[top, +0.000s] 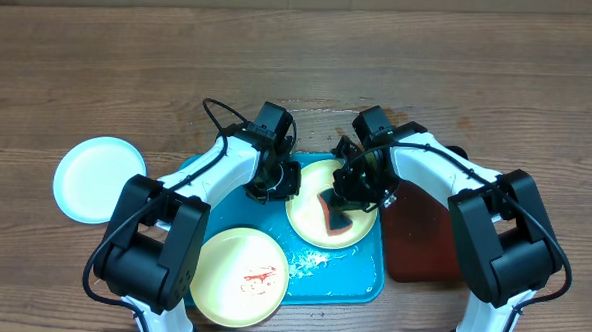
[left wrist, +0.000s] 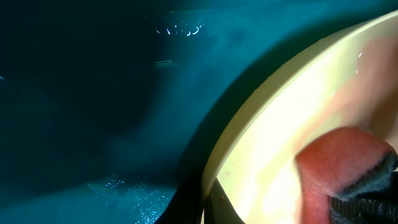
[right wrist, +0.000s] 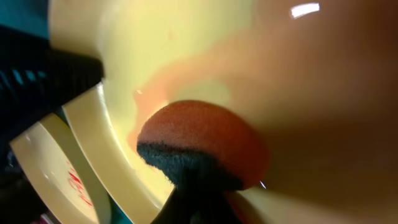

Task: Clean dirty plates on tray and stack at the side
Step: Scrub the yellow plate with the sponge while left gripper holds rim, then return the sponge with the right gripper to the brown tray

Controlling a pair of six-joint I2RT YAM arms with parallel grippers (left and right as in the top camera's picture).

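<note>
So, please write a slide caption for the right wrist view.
Right hand presses a red sponge on a yellow plate; left hand grips its rim.

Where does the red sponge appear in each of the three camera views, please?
Overhead: the red sponge lies on the far yellow plate, at the far right of the tray.
Left wrist: red sponge at the lower right, on the plate's pale inside.
Right wrist: red sponge at the centre, dark edge lowermost.
Shared landmark: the far yellow plate's rim.
</note>
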